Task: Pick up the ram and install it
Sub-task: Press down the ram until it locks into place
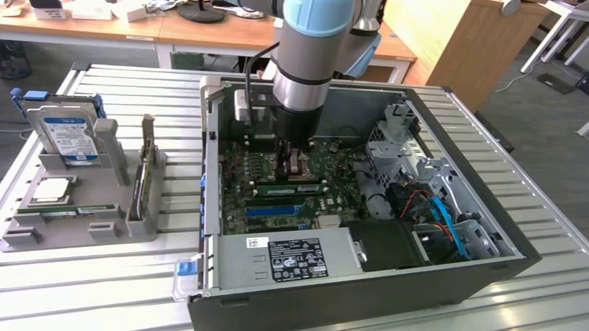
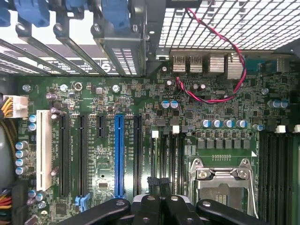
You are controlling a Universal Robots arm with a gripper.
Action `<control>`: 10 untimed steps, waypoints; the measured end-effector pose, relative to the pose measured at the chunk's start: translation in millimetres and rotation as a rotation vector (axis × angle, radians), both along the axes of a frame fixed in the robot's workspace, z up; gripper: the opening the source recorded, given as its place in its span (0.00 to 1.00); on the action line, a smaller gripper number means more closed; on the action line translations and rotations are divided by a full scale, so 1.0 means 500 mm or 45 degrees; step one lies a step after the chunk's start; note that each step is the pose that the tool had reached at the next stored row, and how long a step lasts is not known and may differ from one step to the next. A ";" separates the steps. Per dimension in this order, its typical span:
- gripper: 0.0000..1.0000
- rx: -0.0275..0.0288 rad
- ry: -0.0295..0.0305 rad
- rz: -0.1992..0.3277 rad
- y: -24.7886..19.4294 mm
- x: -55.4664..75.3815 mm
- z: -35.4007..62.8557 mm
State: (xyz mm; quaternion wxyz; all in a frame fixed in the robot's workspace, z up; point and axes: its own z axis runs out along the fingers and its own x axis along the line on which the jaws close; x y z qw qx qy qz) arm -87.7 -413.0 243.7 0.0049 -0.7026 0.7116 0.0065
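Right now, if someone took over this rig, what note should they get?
Gripper: shut, holding nothing, low over the motherboard in the open computer case.
Ram stick: in a board slot beside the gripper.
Second stick: lying in the grey tray outside the case.
Done: stick appears placed.
Left: full seating cannot be confirmed.

The slatted metal surface (image 1: 83, 276) is gleaming dully; the gripper's (image 2: 159, 199) black fingers (image 2: 151, 204) are looking matt, the motherboard (image 2: 93, 98) glossy green.
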 end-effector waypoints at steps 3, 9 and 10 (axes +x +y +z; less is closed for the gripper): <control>0.11 -0.0003 -0.0001 0.000 0.0000 0.000 0.005; 0.11 -0.0005 0.0001 0.000 -0.0001 0.002 0.005; 0.11 -0.0007 0.0002 0.000 -0.0001 0.005 0.006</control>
